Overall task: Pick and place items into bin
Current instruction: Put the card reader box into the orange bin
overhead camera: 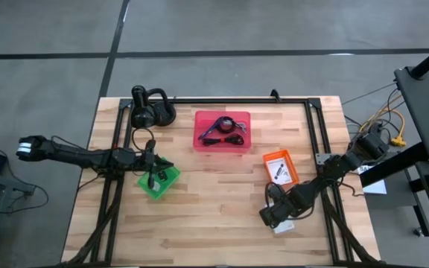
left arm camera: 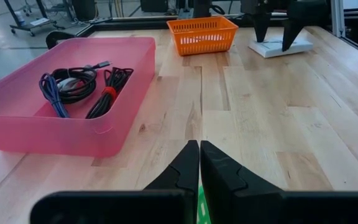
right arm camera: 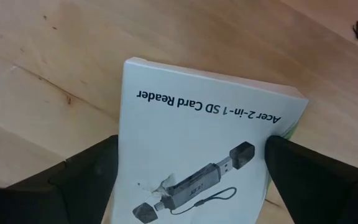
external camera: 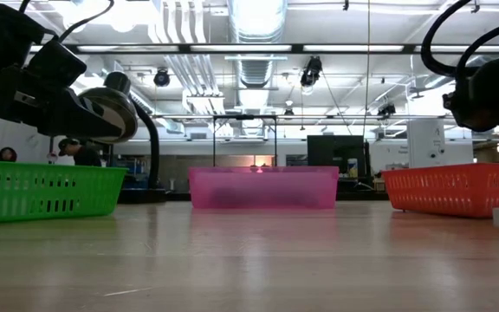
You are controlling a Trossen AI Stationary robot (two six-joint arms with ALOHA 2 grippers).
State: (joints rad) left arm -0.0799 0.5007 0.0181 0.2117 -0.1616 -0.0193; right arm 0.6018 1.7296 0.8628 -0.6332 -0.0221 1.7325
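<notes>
A flat white packet printed with a card reader lies flat on the wood near the table's right front. My right gripper points down over it, open, one finger at each long side. The pink bin at the far middle holds a black coiled cable, a purple cable and a black bundle with a red tie. My left gripper is shut with nothing in it, above the green bin at the left. My right gripper's fingers come from above and stand close against the packet's two long edges, across its width. I cannot tell whether they touch it. The packet lies flat on the table.
An orange bin with another white packet stands just beyond my right gripper. A black looped thing sits at the far left. Black frame rails run along the table's edges. Bare wood lies between the bins and the near edge.
</notes>
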